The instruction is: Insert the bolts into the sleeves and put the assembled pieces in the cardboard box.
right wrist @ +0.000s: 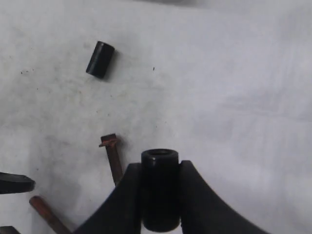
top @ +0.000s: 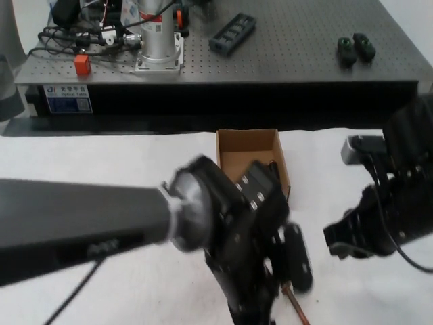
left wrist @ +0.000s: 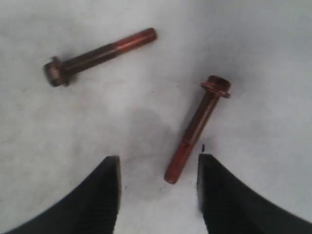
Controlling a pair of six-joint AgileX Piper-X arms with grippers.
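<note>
Two rust-brown bolts lie on the white cloth: one bolt [left wrist: 100, 56] farther off, the other bolt [left wrist: 197, 129] just ahead of my left gripper [left wrist: 158, 163]. That gripper is open, points down over them and holds nothing; its threaded end lies between the fingertips. My right gripper [right wrist: 161, 168] is shut on a black sleeve [right wrist: 160, 195], held upright with its bore facing up. A second black sleeve [right wrist: 100, 59] lies loose on the cloth. The open cardboard box [top: 247, 156] stands behind the left gripper [top: 281, 277]. The right gripper [top: 338, 242] is off to the right.
The right wrist view also shows a bolt [right wrist: 112, 156] and another bolt [right wrist: 46, 214] near the left arm's fingertip [right wrist: 14, 183]. Behind the cloth runs a dark perforated bench [top: 284, 47] with a metal post [top: 159, 34], cables and a black tray [top: 232, 32].
</note>
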